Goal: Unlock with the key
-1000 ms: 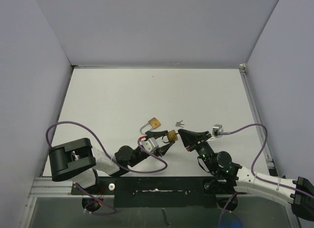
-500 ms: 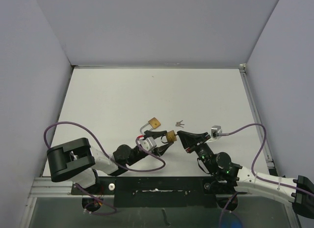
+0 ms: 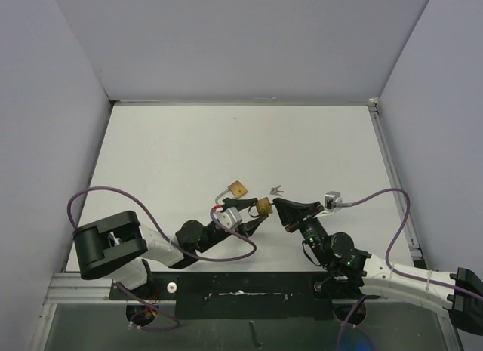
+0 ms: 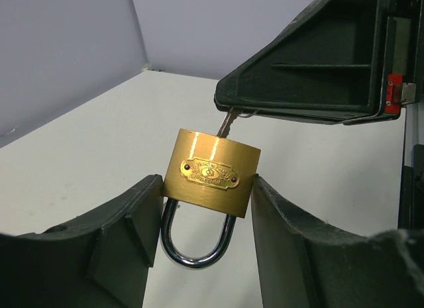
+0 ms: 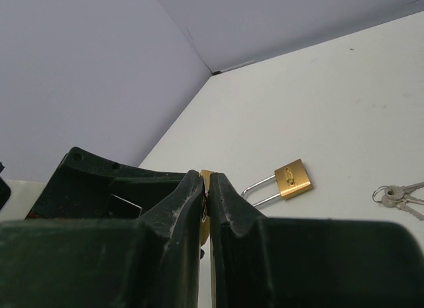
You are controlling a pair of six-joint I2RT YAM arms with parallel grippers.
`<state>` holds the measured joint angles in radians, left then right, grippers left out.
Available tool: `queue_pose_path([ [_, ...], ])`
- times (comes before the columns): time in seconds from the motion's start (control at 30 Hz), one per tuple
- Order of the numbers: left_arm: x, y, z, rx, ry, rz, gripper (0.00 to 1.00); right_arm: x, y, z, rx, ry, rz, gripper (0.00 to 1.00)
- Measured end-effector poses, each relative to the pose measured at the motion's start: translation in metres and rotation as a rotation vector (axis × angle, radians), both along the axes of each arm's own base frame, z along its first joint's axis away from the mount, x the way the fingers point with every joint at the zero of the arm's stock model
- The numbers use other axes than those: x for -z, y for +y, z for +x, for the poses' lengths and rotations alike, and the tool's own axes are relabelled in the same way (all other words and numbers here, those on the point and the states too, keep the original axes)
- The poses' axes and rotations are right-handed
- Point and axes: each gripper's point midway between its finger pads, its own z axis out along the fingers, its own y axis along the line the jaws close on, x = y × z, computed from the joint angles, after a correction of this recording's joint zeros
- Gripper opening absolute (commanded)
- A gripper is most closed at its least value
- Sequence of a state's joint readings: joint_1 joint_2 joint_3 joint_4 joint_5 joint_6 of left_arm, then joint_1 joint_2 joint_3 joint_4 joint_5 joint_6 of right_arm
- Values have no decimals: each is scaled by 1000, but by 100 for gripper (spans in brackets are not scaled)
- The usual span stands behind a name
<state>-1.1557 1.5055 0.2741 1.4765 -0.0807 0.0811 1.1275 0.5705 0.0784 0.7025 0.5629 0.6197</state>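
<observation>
The padlock [image 4: 212,172] is at the lower centre of the overhead view. The left jaws grasp its brass body by the sides, and its shackle points to the bottom of the left wrist frame. The right jaws are clenched on the key [image 4: 225,122], whose blade enters the top of the body. The risk, I judge, lies in the turn. The hold on the key is thin, so torque may spin it within the jaws, or the body may twist between the left fingers [image 4: 132,228] and bend the blade. A second padlock [image 3: 237,189] and spare keys [image 3: 276,189] lie on the bench [image 3: 173,155] just above.
</observation>
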Motion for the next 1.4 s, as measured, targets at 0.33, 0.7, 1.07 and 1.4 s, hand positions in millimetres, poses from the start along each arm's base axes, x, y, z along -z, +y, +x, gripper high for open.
queue_pose_path([
  [0.33,-12,-9,13,-54,5,-33,0,-14,-6,11,76,3,28,0],
  [0.7,-19,-12,15,-58,-8,-45,0,-24,-2,14,81,9,-5,0],
  [1.07,-25,-9,13,-55,-4,-29,0,-31,4,14,62,-25,-116,0],
  [1.4,-22,-6,7,-32,13,33,0,-27,7,8,21,-30,-173,0],
])
